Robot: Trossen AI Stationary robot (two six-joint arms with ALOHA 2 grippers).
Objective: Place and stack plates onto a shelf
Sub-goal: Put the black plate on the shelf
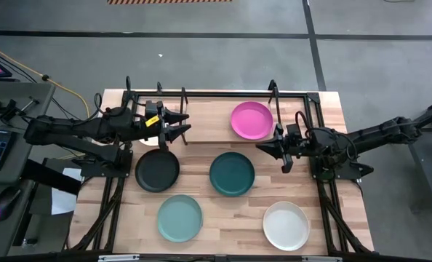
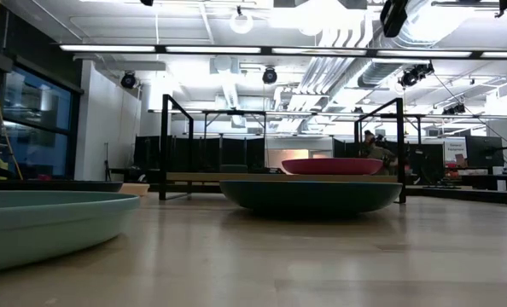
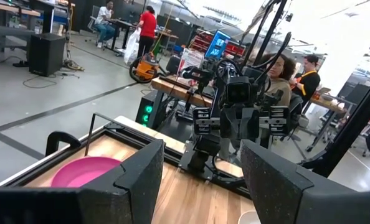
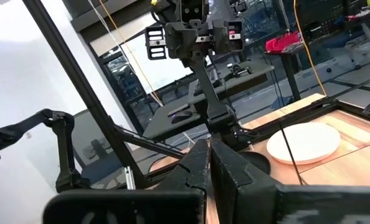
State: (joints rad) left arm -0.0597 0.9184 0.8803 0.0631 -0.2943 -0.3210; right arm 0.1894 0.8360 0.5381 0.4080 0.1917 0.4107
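Observation:
The shelf [image 1: 201,138] is a low black wire rack over a wooden board at the table's far side. A magenta plate [image 1: 251,120] lies on its right half, and a pale pink plate [image 4: 303,142] lies on the table to its left, mostly hidden in the high view by my left arm. The black [image 1: 157,171], dark teal [image 1: 232,173], light teal [image 1: 180,218] and white [image 1: 286,225] plates lie flat on the table. My left gripper [image 1: 183,124] is open above the shelf's left half. My right gripper [image 1: 262,148] is shut, just off the shelf's near right edge.
A larger black frame [image 1: 325,196] edges the table on both sides. The shelf's upright end bars [image 2: 164,145] stand at the shelf's ends. In the low view the light teal plate [image 2: 49,222] is nearest and the dark teal plate [image 2: 309,194] lies before the magenta plate [image 2: 330,165]. People sit beyond the table [image 3: 284,68].

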